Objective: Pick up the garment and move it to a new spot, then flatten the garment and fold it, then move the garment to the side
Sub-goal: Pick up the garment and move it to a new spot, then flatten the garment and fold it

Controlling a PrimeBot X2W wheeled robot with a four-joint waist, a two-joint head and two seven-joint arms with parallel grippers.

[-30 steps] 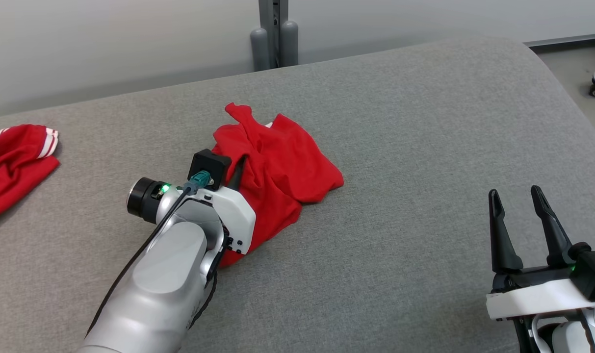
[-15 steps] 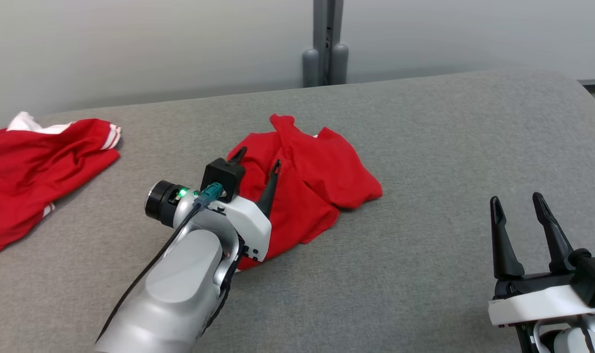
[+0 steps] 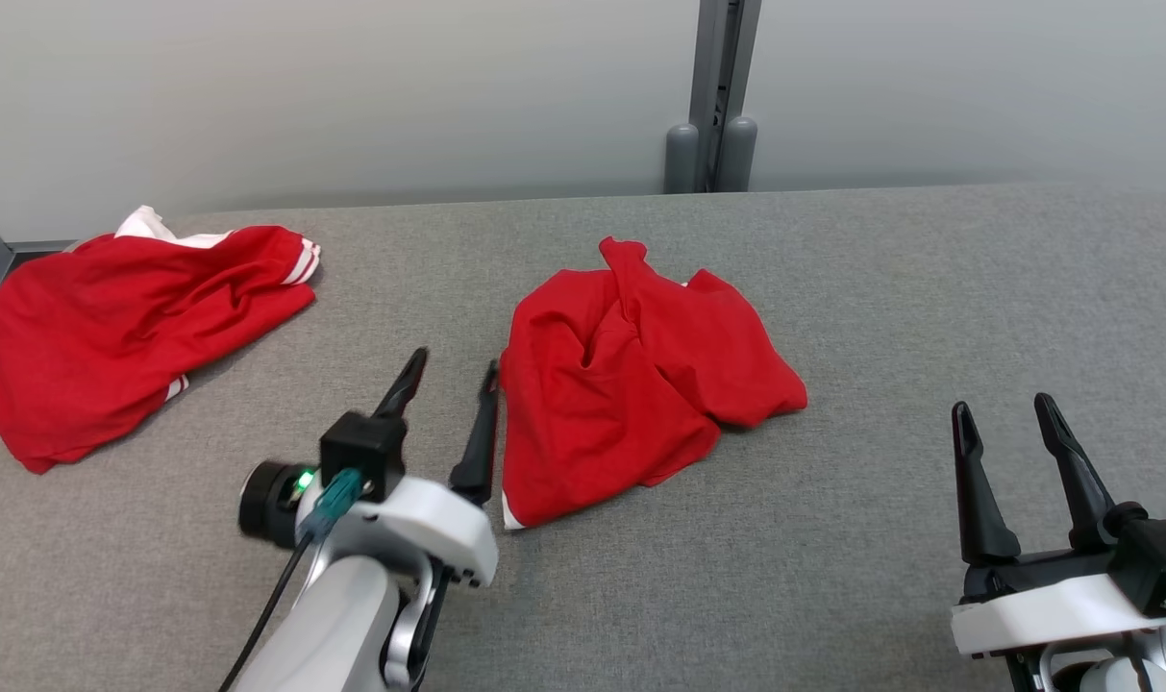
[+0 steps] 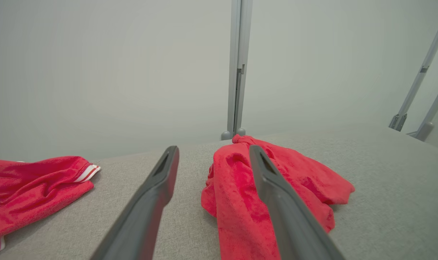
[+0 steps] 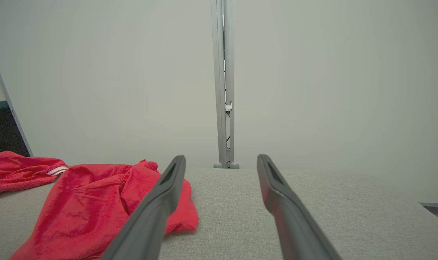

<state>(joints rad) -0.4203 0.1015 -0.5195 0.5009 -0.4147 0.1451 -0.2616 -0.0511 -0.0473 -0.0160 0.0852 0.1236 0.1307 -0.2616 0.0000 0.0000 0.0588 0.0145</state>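
Note:
A crumpled red garment (image 3: 631, 380) lies bunched in the middle of the grey padded table (image 3: 832, 577); it also appears in the left wrist view (image 4: 276, 180) and the right wrist view (image 5: 96, 206). My left gripper (image 3: 448, 370) stands open just left of the garment's near edge, holding nothing, its right finger close beside the cloth. In its own view the gripper (image 4: 213, 151) points past the garment's left edge. My right gripper (image 3: 1004, 413) is open and empty at the lower right, well apart from the garment; in the right wrist view the gripper (image 5: 220, 160) points toward the wall.
A second red garment with white stripes (image 3: 131, 322) lies at the table's far left (image 4: 31, 187). A grey post (image 3: 712, 96) stands behind the table against the pale wall. Bare grey surface stretches between the two garments and to the right.
My left gripper opened, let go of the red garment and drew back to its left. The head camera has turned left, shifting the whole picture. The right gripper moved a little sideways.

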